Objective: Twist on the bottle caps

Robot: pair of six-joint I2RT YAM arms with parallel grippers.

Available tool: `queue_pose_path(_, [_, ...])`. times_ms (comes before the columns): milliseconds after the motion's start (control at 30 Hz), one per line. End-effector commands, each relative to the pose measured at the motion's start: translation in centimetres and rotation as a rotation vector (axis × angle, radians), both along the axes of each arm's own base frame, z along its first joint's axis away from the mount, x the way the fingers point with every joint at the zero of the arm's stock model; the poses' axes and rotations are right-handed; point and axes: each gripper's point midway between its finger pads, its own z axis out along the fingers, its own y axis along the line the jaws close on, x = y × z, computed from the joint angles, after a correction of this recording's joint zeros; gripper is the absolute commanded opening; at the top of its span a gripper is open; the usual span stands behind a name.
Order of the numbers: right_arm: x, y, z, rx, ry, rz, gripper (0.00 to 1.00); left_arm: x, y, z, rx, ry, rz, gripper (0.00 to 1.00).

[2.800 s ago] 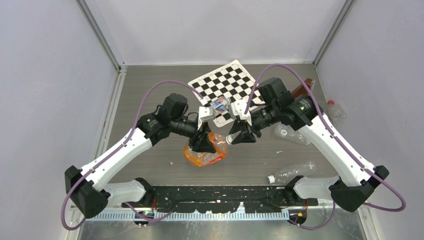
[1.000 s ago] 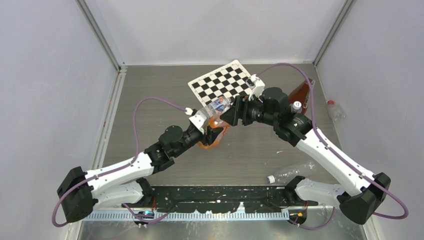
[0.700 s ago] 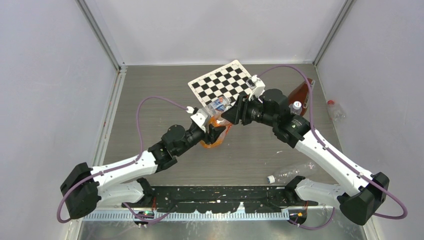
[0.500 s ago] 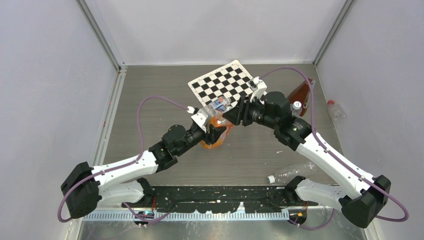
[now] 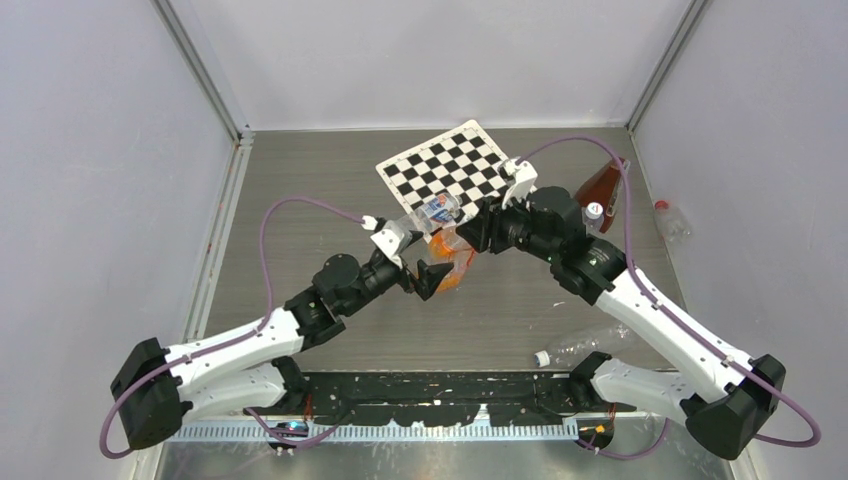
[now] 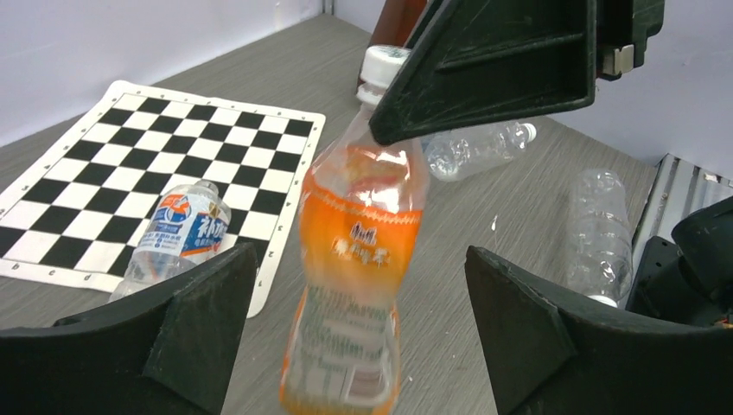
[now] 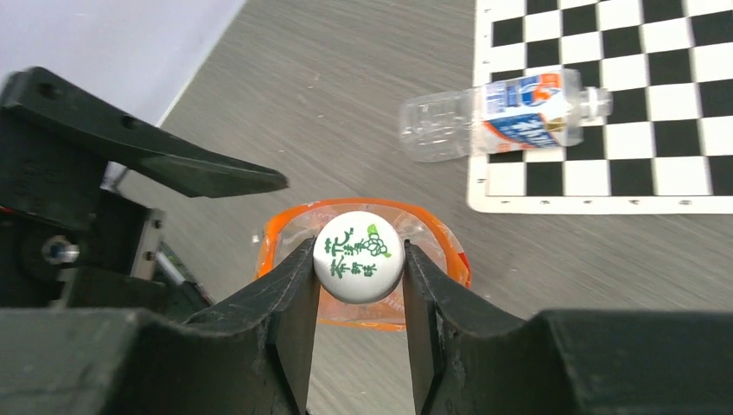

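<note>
Left arm and right arm: white shell links between black joint housings, the bulkiest black blocks at 7 and 5 o'clock of the top view. One purple cable loops along each arm to its wrist. A small white block sits on each wrist. Left gripper: matte black, wedge-shaped fingers with faceted faces. Right gripper: black, flat inner faces. A silver screw head shows at 9 o'clock of the right wrist view.
</note>
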Motion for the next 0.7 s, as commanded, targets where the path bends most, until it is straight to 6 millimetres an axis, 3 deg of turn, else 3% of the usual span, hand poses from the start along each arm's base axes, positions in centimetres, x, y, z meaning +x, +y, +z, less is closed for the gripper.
queue_pose_path(0, [1.2, -3.3, 2.2, -0.099, -0.14, -0.111, 0.01, 0.0, 1.4, 0.2, 0.004, 0.016, 0.045, 0.95])
queue_pose_path(233, [3.2, -10.8, 0.1, -0.365, -0.233, -0.392, 0.01, 0.4, 4.7, -1.7, 0.12, 0.089, 0.17, 0.97])
queue_pose_path(333, [4.3, -12.6, 0.1, -0.363, -0.276, -0.492, 0.01, 0.7, 6.1, -2.8, 0.178, 0.122, 0.228, 0.97])
queue_pose_path(367, [4.6, -13.3, -0.9, -0.372, -0.265, -0.515, 0.01, 0.7, 6.5, -3.2, 0.191, 0.133, 0.241, 0.97])
queue_pose_path(400, [5.1, -13.4, -0.7, -0.346, -0.282, -0.528, 0.01, 0.7, 6.7, -3.4, 0.2, 0.14, 0.247, 0.97])
queue_pose_path(500, [6.2, -14.3, -2.5, -0.345, -0.267, -0.57, 0.01, 0.4, 7.3, -4.1, 0.228, 0.173, 0.26, 0.97])
queue_pose_path(667, [7.7, -14.1, -4.9, -0.348, -0.241, -0.575, 0.01, 0.2, 7.5, -4.5, 0.244, 0.201, 0.264, 0.98])
